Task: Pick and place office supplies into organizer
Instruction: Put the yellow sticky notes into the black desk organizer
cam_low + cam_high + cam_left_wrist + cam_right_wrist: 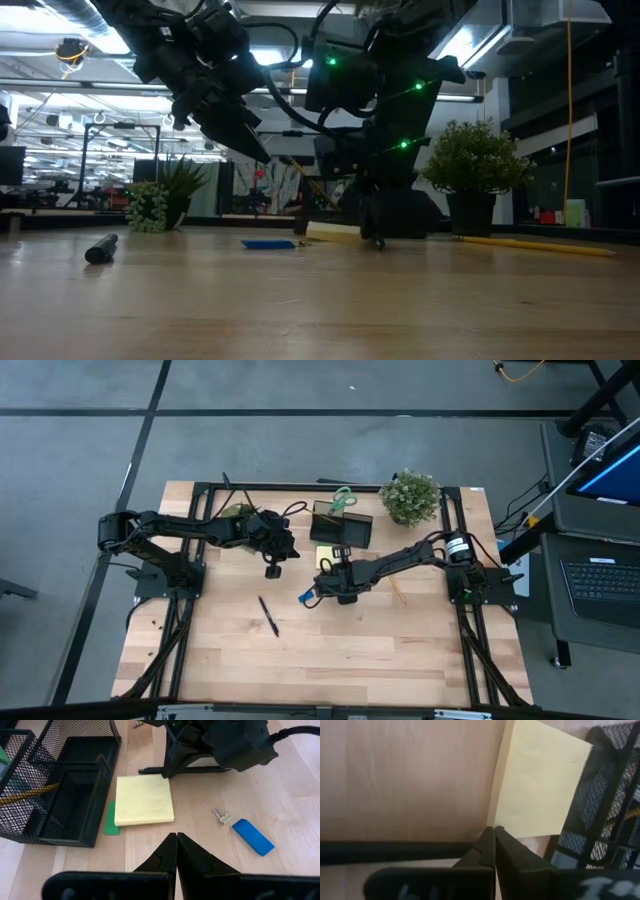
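The black mesh organizer (342,526) stands at the table's far middle; green-handled scissors (343,498) and a pencil (25,795) are in it. The yellow sticky-note pad (145,800) lies flat in front of it, with a green eraser (112,818) between the two. A blue eraser (252,836) and a small binder clip (222,815) lie nearer. My right gripper (494,831) is shut, tips down at the pad's edge, over a black pen (395,851). My left gripper (176,840) is shut, raised above the table left of the pad. My right gripper comes from above, slanting down, its shut fingertips (169,767) at the table beside the sticky pad's edge (500,815). The black pen (200,769) lies across just behind the tips. Whether they touch the pen or the pad, I cannot tell.
A second black pen (268,615) lies on the near left of the table, and a pencil (397,590) lies under the right arm. A potted plant (410,496) stands right of the organizer, and another (237,512) sits under the left arm. Bare wood fills the near half.
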